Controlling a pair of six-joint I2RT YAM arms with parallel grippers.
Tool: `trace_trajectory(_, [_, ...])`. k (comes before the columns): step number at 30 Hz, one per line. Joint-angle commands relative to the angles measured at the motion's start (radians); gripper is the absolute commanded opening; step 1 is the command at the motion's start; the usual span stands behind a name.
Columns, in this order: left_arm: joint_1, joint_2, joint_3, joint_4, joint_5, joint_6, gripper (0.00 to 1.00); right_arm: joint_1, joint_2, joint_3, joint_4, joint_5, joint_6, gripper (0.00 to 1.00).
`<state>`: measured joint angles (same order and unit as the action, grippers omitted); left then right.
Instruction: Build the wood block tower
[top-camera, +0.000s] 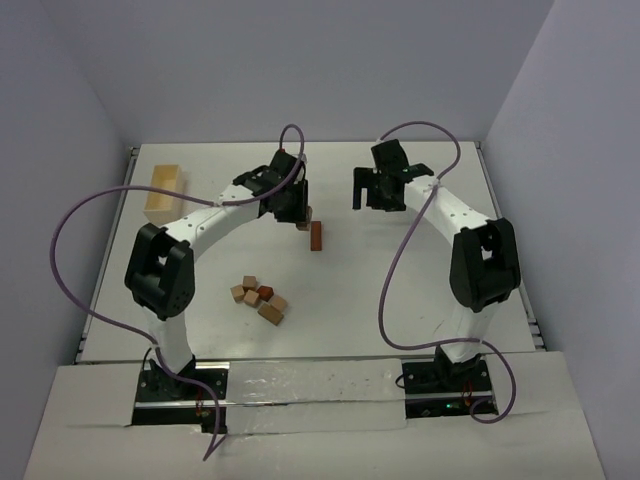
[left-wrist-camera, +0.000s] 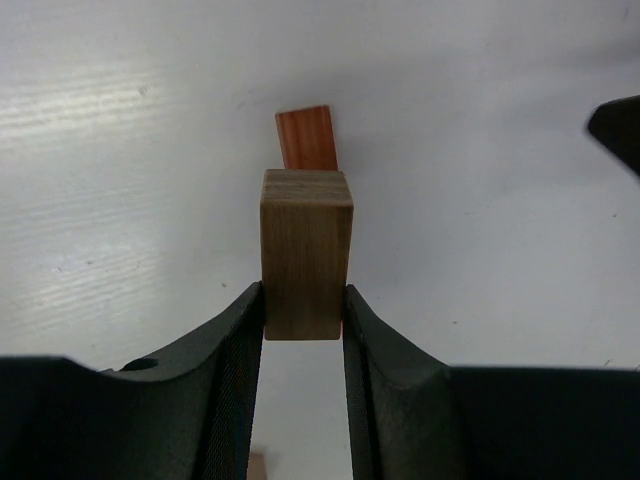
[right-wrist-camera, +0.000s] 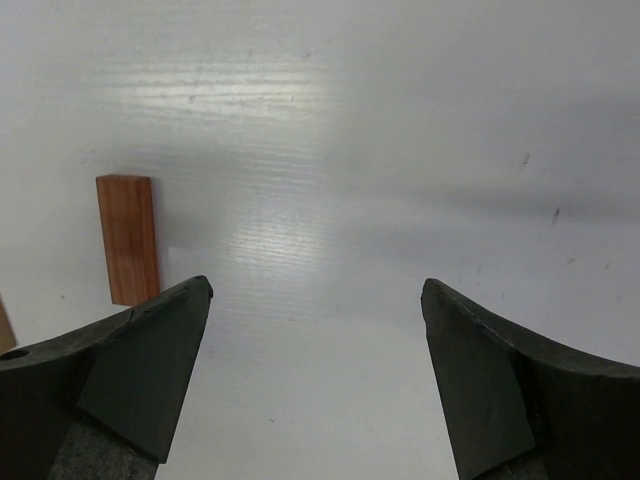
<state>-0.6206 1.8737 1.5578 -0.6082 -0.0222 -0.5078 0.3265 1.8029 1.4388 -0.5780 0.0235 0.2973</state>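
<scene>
Left arm: bent at the elbow and reaching to mid-table, the left gripper (left-wrist-camera: 304, 300) pointing down at the surface.
Left tool: fingers (left-wrist-camera: 235, 345) clamped on both sides of a tan block (left-wrist-camera: 306, 250), which stands clear of the tips.
Right arm: stretched forward from its base, wrist turned in toward the centre, the right gripper (right-wrist-camera: 315, 290) over bare surface.
Right tool: jaws spread wide, nothing between them.
Tower site: a reddish-brown brick (top-camera: 316, 236) at mid-table, just beside the held block; whether the two touch cannot be told.
Supply: loose blocks (top-camera: 259, 299), tan and reddish, clustered near the left arm's base, well apart from the brick.
Surface: a white table (top-camera: 400, 290), faintly streaked, with a pale wooden box (top-camera: 165, 190) at its far left corner.
Room: plain pale walls (top-camera: 300, 70) on three sides; purple cables (top-camera: 80, 230) loop off both arms.
</scene>
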Motion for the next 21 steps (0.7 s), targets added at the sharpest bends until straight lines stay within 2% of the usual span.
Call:
trace_trajectory(1, [-0.015,0.009,0.045,-0.031,-0.022,-0.105,0.0,-0.048,-0.036,-0.009,-0.001,0.013,-0.009,0.95])
trace_trajectory(9, [-0.138,0.06,0.089,-0.07,-0.133,-0.139,0.0,-0.07,-0.046,-0.019,-0.017,0.018,0.001,0.97])
trace_trajectory(14, [-0.149,0.131,0.166,-0.119,-0.156,-0.158,0.0,-0.07,-0.048,-0.009,-0.02,0.019,0.005,0.98])
trace_trajectory(21, [-0.149,0.163,0.191,-0.13,-0.195,-0.153,0.0,-0.072,-0.05,-0.022,-0.011,0.014,0.008,0.98])
